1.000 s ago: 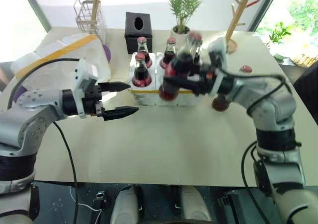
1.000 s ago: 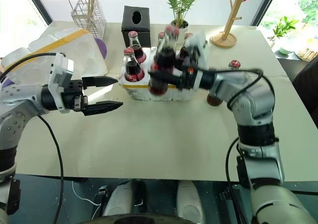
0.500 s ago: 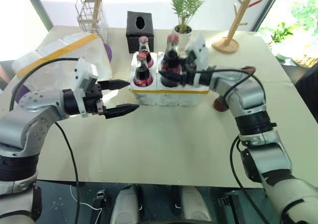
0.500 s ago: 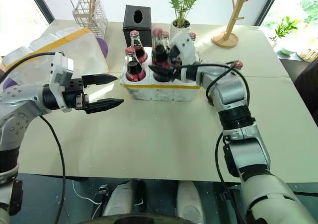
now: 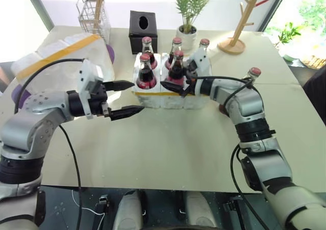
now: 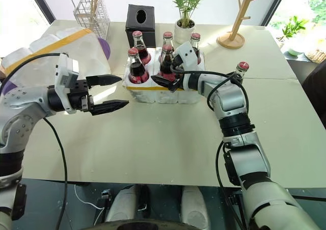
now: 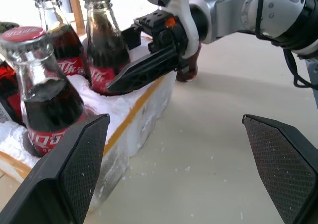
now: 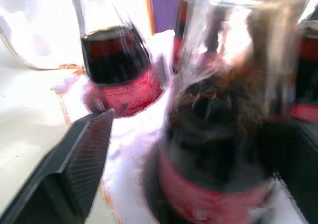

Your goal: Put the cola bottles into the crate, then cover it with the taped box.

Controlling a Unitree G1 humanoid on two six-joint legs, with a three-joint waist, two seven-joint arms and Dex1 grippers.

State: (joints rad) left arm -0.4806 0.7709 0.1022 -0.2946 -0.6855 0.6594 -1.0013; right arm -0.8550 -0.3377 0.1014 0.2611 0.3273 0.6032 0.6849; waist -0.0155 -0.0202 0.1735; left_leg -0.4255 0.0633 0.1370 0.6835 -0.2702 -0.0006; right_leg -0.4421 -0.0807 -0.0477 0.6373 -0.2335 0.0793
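Now the right tool (image 6: 165, 73) is standing with fingers apart around the front middle cola bottle (image 6: 166, 61), which it carried tilted a second ago and which is sitting upright in the crate (image 6: 153, 93). Meanwhile the left tool (image 6: 114, 92) is hovering open beside the crate's left end. Label writing is unreadable.

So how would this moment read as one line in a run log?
right gripper: open around seated cola bottle | crate: five bottles | last bottle: on table | left gripper: open

Five cola bottles (image 6: 167, 61) stand upright in the crate (image 6: 153, 93); a sixth (image 6: 239, 72) stands outside.
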